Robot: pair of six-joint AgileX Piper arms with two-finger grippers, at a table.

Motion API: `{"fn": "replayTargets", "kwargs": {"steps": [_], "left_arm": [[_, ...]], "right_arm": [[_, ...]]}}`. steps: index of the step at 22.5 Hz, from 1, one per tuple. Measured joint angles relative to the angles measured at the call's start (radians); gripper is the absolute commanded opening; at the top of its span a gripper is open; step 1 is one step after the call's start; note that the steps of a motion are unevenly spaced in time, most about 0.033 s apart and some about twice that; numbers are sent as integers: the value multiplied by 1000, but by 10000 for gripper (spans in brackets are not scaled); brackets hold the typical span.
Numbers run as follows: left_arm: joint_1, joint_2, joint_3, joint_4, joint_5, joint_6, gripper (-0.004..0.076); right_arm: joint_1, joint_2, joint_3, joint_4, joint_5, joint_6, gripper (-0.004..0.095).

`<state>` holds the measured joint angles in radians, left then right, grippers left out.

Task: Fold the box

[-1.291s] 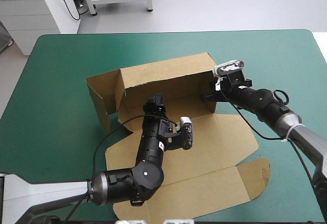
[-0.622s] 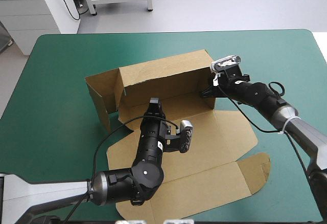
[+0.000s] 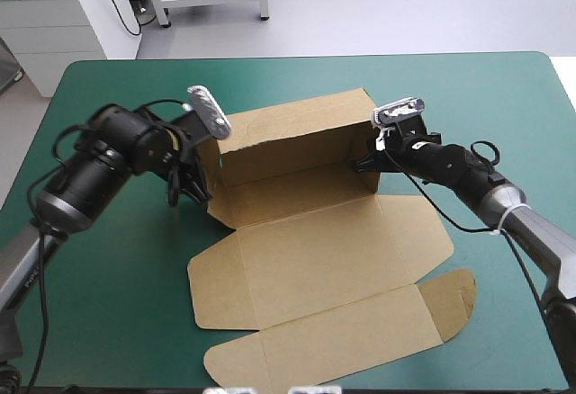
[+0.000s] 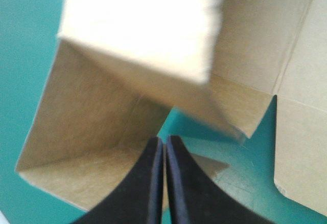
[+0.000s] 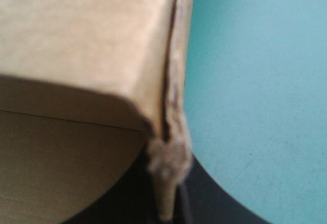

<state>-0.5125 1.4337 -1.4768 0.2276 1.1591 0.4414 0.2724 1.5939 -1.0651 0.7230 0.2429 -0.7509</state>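
Observation:
The brown box lies open on the teal-green cover, its back wall raised and its lid panels flat. My left gripper is at the box's left end, partly hiding the left wall. In the left wrist view it is shut, with nothing seen between the fingers, and the side flaps stand just ahead. At the box's right wall my right gripper is shut. In the right wrist view the wall's edge runs down between its fingers.
The flat lid panels reach toward the table's near edge, with a rounded tab at the near right. Bare teal-green cover shows left of the box and beyond its back wall.
My left arm has swung from over the box's floor to its left end, and its gripper went from open to shut. The right gripper has stayed on the right wall.

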Motion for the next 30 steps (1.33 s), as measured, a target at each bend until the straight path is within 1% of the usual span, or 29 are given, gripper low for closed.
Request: {"fn": "replayTargets", "kwargs": {"steps": [6, 7, 10, 11, 12, 13, 16, 18, 19, 21, 22, 23, 24, 26, 30], "left_arm": [[346, -1, -12, -238, 12, -29, 3], [455, -1, -12, -331, 13, -33, 3], [626, -1, -12, -453, 15, -36, 3], [727, -1, -12, -526, 15, -35, 3], [764, -1, -12, -542, 15, -32, 3], [844, -2, -7, -587, 15, -28, 3], [946, -3, 32, -653, -7, -29, 3], [973, -3, 85, -675, -42, -26, 3], [973, -3, 102, -681, -51, -20, 3], [973, -3, 134, -692, -66, -9, 2], [973, -3, 145, -693, -79, -6, 1], [973, -3, 147, -693, -83, -6, 1], [973, -3, 147, -693, -91, -6, 1], [973, -3, 147, -698, -94, -3, 1], [973, -3, 147, -699, -94, -3, 1]], "right_arm": [[0, 0, 0, -3, 4, 4, -17], [0, 0, 0, -3, 5, 4, -17], [0, 0, 0, -3, 10, 5, -17], [-1, 0, 0, -3, 11, 5, -17], [-1, 0, 0, -3, 13, 5, -17], [-1, 0, 0, -3, 13, 6, -17], [-1, 0, 0, -7, 18, 16, -17], [-1, 0, -6, -64, 29, 78, -17], [-3, 0, -18, -99, 55, 134, -17], [-9, 6, -81, -255, 174, 315, -17], [-9, 19, -148, -347, 268, 414, -17], [-9, 25, -189, -405, 343, 477, -17], [-9, 31, -263, -470, 450, 543, -17], [-9, 38, -364, -532, 582, 616, -13], [-9, 39, -486, -554, 674, 679, -13]]}}
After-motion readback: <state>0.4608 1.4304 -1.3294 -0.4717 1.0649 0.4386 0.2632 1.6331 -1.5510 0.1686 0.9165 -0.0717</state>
